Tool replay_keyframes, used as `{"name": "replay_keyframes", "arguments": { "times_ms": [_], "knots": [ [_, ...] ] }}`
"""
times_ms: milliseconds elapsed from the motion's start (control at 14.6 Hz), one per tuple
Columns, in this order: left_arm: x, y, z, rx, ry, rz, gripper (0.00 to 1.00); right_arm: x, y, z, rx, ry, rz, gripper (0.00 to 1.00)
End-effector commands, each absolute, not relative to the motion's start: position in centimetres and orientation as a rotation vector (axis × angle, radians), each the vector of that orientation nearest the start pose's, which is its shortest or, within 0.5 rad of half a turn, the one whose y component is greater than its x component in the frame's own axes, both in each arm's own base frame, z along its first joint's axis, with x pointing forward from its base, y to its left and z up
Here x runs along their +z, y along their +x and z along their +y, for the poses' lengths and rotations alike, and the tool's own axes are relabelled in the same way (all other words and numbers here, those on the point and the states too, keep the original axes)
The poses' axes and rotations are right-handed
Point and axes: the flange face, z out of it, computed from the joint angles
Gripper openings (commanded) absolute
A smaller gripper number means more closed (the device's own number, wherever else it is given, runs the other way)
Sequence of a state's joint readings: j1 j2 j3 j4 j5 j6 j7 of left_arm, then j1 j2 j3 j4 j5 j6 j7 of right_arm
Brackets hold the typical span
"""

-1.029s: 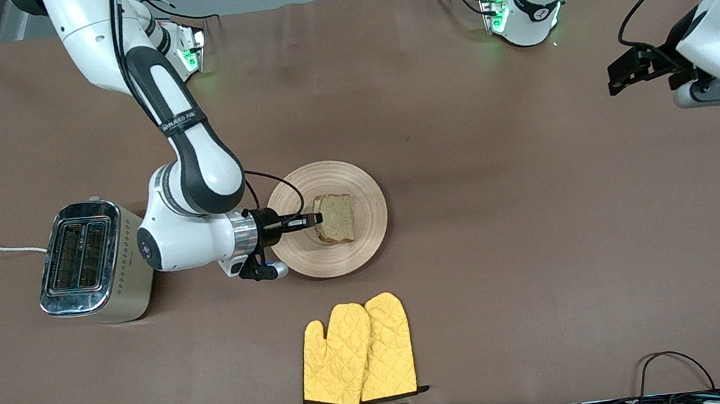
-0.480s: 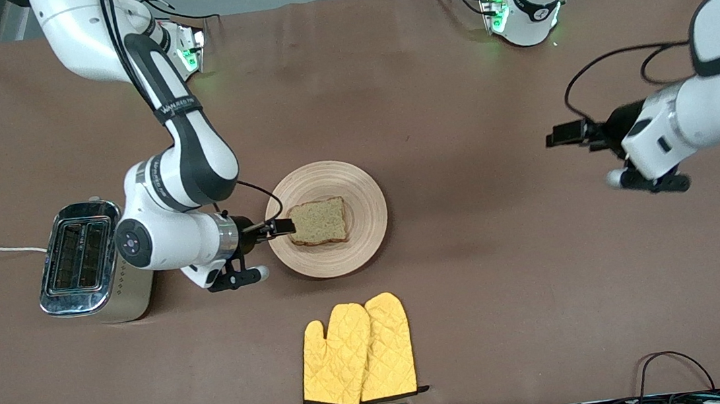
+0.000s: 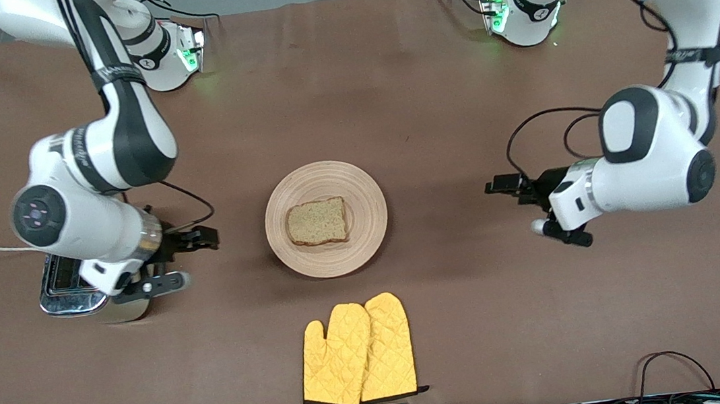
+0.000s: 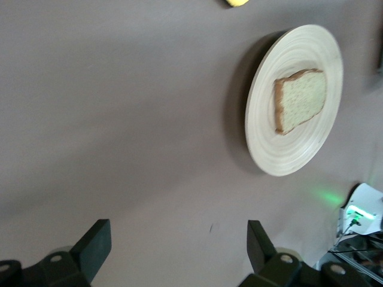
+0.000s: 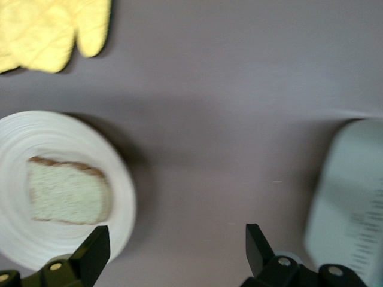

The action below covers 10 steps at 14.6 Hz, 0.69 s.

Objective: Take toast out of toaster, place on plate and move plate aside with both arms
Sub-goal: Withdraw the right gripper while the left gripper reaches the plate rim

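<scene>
Front view: toast (image 3: 316,222) is seen lying flat on the plate (image 3: 358,188) mid-table. Right gripper (image 3: 205,238) is held open over bare table between toaster (image 3: 82,294) and plate; left gripper (image 3: 497,186) is held open toward the left arm's end. Yellow mitts (image 3: 357,351) are placed nearer the camera.

Left wrist view: fingers (image 4: 93,246) are spread, nothing gripped; plate (image 4: 263,143) with toast (image 4: 301,100) is seen.

Right wrist view: fingers (image 5: 91,254) are spread, empty; plate (image 5: 119,173), toast (image 5: 69,194), toaster (image 5: 350,203), mitts (image 5: 51,30) are shown.

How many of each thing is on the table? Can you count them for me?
Toast: 1
Plate: 1
Toaster: 1
Yellow oven mitts: 2
Total: 5 things
</scene>
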<state>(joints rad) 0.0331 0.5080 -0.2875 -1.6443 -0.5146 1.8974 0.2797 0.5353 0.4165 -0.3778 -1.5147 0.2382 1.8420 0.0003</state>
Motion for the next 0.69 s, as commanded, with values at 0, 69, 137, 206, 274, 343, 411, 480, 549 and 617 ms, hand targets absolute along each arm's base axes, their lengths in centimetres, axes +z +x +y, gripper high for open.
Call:
{"name": "replay_keyframes", "arguments": {
  "times_ms": [0,69,137,206,274,343,411,480,549,617],
  "knots": [
    [27.7,63.8,-20.3,-0.254,2.376,-0.346,0.98,45.8,64.6,10.5,0.081,-3.087,-0.086,1.0],
    [26.3,63.8,-21.4,-0.235,2.35,-0.334,0.95,46.3,64.3,9.4,0.105,-3.087,-0.06,1.0],
    [25.2,63.7,-22.5,-0.22,2.332,-0.314,0.93,46.9,64.3,7.9,0.114,-3.101,-0.031,1.0],
    [24.0,63.5,-23.4,-0.214,2.322,-0.295,0.9,47.4,64.4,6.3,0.111,-3.138,-0.005,1.0],
    [22.8,63.0,-24.6,-0.209,2.305,-0.295,0.87,48.5,64.3,4.7,0.084,-3.172,0.013,1.0],
    [21.5,62.5,-25.6,-0.22,2.292,-0.295,0.82,49.0,64.1,3.5,0.08,-3.177,0.04,1.0],
    [20.3,61.7,-27.0,-0.228,2.281,-0.303,0.76,49.5,63.9,1.9,0.084,-3.178,0.08,1.0],
    [19.4,61.0,-28.2,-0.225,2.281,-0.298,0.72,49.8,63.6,0.9,0.093,-3.179,0.104,1.0],
    [19.0,60.6,-29.0,-0.211,2.275,-0.277,0.7,50.2,63.4,0.0,0.088,-3.177,0.117,1.0],
    [18.0,59.7,-30.0,-0.226,2.246,-0.221,0.69,50.8,63.1,-0.7,0.076,-3.173,0.12,1.0]
  ]
}}
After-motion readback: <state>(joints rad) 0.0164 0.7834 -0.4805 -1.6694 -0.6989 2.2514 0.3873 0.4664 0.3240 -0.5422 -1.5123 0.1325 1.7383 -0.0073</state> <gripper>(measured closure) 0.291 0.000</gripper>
